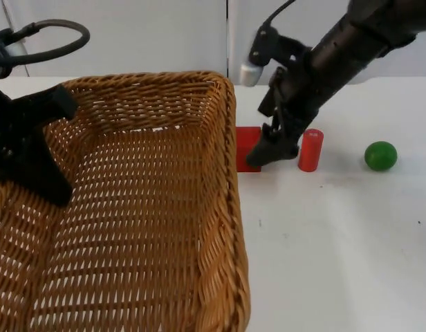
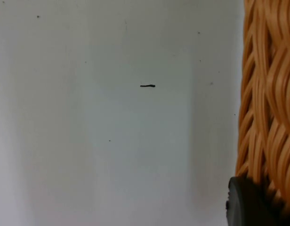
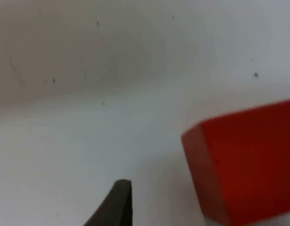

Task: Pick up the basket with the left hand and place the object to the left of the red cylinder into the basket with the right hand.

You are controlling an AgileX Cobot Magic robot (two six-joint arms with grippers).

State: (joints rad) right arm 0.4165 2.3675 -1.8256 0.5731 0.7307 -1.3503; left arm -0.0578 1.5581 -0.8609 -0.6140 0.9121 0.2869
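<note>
Wicker basket point(image 1: 151, 207) raised, rim pinched by left end effector point(image 1: 33, 149). Right end effector point(image 1: 272, 149) down at red block point(image 1: 246, 149), finger spread unclear; block on worktop point(image 1: 337, 242) left of red cylinder point(image 1: 310, 150).

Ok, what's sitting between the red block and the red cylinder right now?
In the top view, the right gripper stands between the red block and the red cylinder, low at the table. No other object lies there.

White table top point(image 1: 337, 242), grey partition wall point(image 1: 130, 34)
</note>
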